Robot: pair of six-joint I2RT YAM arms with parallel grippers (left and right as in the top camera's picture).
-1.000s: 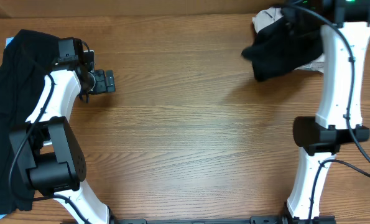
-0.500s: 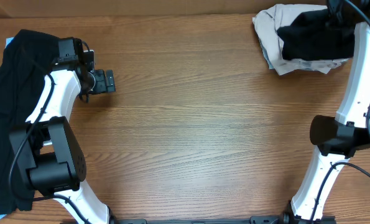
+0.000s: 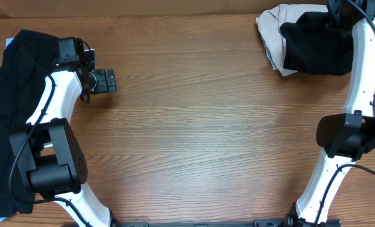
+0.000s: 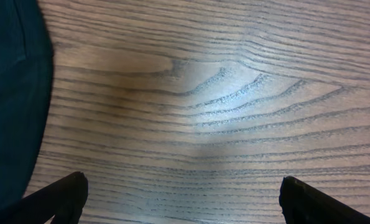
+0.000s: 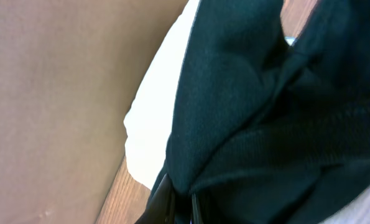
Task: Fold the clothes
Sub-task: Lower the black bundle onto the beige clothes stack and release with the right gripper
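Far left: a pile of black clothes (image 3: 7,107) lies along the counter (image 3: 200,132) edge, partly under the left arm (image 3: 48,107).

The left end effector (image 3: 109,82) sits just right of the pile, apart from it, over bare wood. In the left wrist view its fingertips (image 4: 63,193) stand wide apart at the lower corners with nothing between them, so it is released. The dark fabric edge fills the left side of that view.

Far right corner: a black garment (image 3: 316,44) is bunched on top of a light beige cloth (image 3: 272,28).

The right end effector (image 3: 335,9) is at the garment's far edge. In the right wrist view its fingers (image 5: 166,199) are pressed close, clenched on a fold of the black garment (image 5: 247,112). Cannot tell whether the garment is lifted off the cloth.
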